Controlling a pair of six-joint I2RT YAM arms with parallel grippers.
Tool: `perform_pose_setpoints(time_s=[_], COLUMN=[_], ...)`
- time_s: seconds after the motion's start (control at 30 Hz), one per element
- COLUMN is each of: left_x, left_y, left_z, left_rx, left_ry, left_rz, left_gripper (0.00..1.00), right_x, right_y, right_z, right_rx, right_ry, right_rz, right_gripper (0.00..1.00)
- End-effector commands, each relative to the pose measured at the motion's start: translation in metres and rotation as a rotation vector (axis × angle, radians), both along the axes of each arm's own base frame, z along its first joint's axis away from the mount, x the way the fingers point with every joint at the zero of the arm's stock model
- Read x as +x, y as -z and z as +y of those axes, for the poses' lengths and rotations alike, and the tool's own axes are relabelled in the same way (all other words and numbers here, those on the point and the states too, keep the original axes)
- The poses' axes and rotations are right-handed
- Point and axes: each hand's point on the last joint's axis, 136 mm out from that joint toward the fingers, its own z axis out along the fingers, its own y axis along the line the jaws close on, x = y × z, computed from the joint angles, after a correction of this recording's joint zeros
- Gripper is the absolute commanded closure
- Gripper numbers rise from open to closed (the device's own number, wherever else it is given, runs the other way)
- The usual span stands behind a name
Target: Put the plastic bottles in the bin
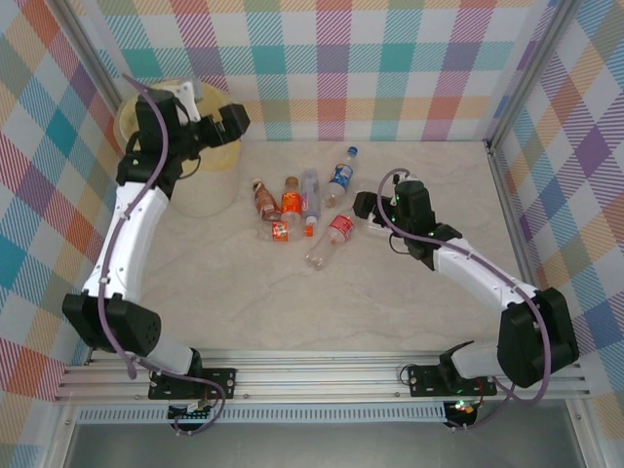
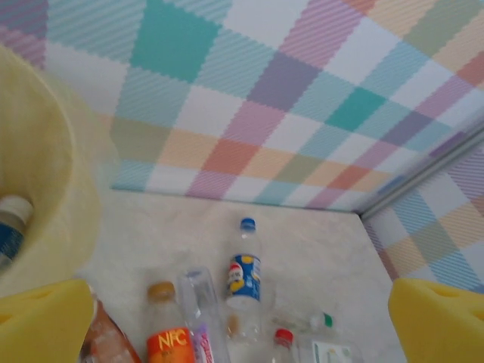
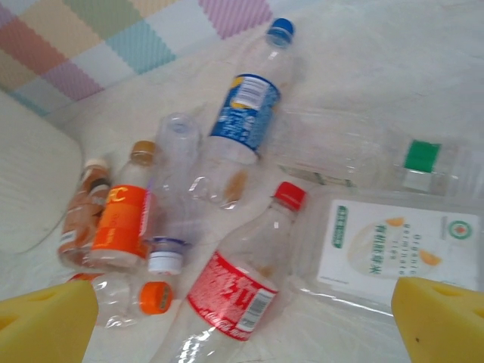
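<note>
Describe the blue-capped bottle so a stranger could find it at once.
Start at the pale yellow bin at far left; bottles lie clustered to its right. The blue-capped bottle reaches nearest the back wall, and alone among them has a blue cap and label.

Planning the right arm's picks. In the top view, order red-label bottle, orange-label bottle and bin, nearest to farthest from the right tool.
1. red-label bottle, just left of the right tool.
2. orange-label bottle, mid-cluster.
3. bin, far left.

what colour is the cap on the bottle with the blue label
Blue. The cap of the blue-label bottle shows best in the right wrist view.
</note>
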Motion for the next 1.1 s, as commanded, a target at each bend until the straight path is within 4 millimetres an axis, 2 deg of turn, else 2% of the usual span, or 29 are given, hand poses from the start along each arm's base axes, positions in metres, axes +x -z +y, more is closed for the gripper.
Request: perform_pose_setpoints(time_s=[0.0,0.07,0.2,0.33,0.4,0.5,0.67,0.73,0.87,1.07], left_x=[-0.017,-0.028,-0.046,-0.063,-0.070,-0.079,-0.092,-0.097,-0.104,-0.110], left_y=[-0.003,0.003,0.033,0.068,0.083,0.103,0.126,0.131,0.140,0.149], left_z=[-0.019,-0.033,-0.056,-0.071,-0.074,-0.073,-0.062,-0.058,-0.050,-0.048], left_rx=[-0.088,-0.129,-0.163,-0.185,-0.183,-0.171,-0.143,-0.137,-0.121,-0.097], left_ry=[0.036,0.074,0.118,0.120,0.116,0.093,0.048,0.032,0.002,0.010], left_rz=[-0.050,-0.056,0.019,0.093,0.122,0.160,0.199,0.208,0.220,0.247], left_gripper=[0.00,0.00,0.00,0.00,0.00,0.00,0.00,0.00,0.00,0.00], right_x=[0.003,0.003,0.002,0.002,0.001,-0.001,-0.005,-0.008,-0.010,0.000], right_y=[0.006,0.011,0.020,0.027,0.035,0.049,0.071,0.082,0.095,0.108], right_z=[-0.010,-0.012,-0.011,0.011,0.016,0.027,0.038,0.042,0.067,0.076], right_rx=[-0.002,-0.005,-0.007,0.062,0.079,0.106,0.156,0.156,0.177,0.145], right_ry=[0.041,0.055,0.056,-0.015,0.019,0.076,0.177,0.215,0.182,0.224], right_rz=[0.079,0.115,0.176,0.239,0.300,0.354,0.435,0.478,0.529,0.534], right_gripper=[0.00,0.00,0.00,0.00,0.00,0.00,0.03,0.05,0.07,0.12])
